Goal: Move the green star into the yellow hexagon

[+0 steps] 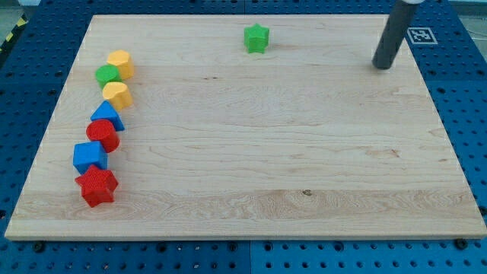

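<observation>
Green star [256, 38], the block to be moved, sits alone close to the board's top edge, a little right of the middle, well apart from everything else. Starting at the wooden board's [251, 175] left edge, a crooked column of blocks runs from the top-left corner region down toward the bottom-left corner: a yellow hexagon [121, 63] at the head, a green round block [107, 74] touching it just below, a second yellow block [117, 94], whose shape looks hexagonal or heart-like but cannot be settled, then a blue triangle [107, 115], a red round block [102, 134], a blue block [90, 156] and a red star [97, 186]. Which yellow one is the goal is a judgement; the upper reads most clearly as a hexagon. Toward the top-right corner my tip [381, 66] rests on the board, well right of the star and slightly lower. There are no jaws here, only a plain rod holding nothing. The star looks light, rigid and smooth-bottomed, so it should slide easily yet may spin if struck on a point; pressing on its right side, between two points, seems the safest contact for a long leftward push.
</observation>
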You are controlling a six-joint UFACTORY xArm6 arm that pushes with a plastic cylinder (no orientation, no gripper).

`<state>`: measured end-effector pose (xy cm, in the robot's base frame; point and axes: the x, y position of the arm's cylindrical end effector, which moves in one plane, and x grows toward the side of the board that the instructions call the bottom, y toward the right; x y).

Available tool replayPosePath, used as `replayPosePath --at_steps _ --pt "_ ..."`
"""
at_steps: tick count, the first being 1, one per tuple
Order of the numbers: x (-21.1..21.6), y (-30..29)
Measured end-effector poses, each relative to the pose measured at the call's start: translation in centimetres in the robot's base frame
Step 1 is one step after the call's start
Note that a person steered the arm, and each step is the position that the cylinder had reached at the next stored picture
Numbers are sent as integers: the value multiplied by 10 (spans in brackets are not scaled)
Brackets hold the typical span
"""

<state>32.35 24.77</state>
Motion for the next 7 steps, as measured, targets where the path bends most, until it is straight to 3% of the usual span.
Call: replayPosePath --at_steps 2,4,7 --pt "-8 11" --pt "-74 -19" --pt "-46 -266"
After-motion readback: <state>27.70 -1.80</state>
